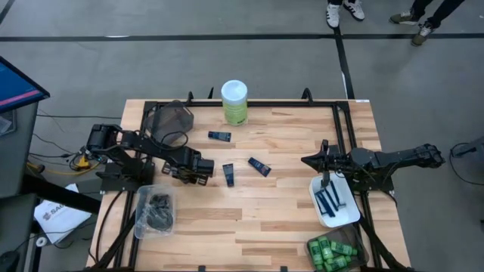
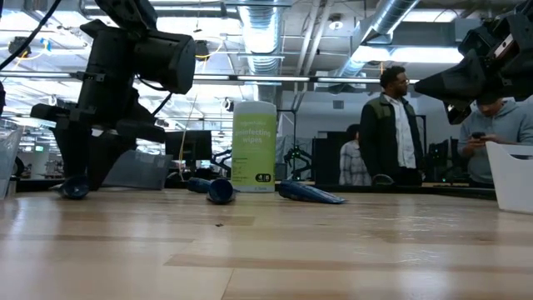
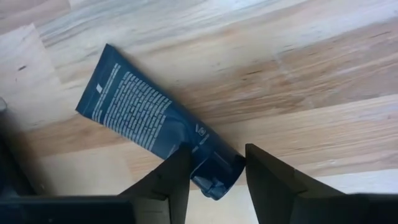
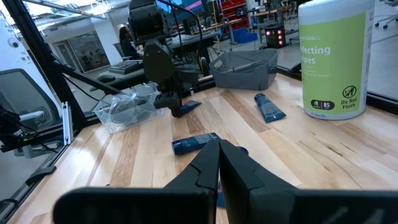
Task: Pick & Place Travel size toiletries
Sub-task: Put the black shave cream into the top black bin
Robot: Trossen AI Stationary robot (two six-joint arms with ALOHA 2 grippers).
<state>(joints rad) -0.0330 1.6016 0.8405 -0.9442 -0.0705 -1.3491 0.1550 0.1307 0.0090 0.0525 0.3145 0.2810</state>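
left gripper (image 3: 216,167) open, straddling cap end of a navy tube (image 3: 149,121) lying flat on the table (image 1: 287,204).
risk: the round cap may squirt out as fingers close. right gripper (image 4: 219,163), fingers together, waits over white tray (image 1: 344,217).

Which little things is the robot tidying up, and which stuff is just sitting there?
For the job:
- four short dark navy tubes
- thin blue razors
- small bright green bottles
- round black discs

Just there:
- tall green canister with white lid
- grey mesh bin
- white tray
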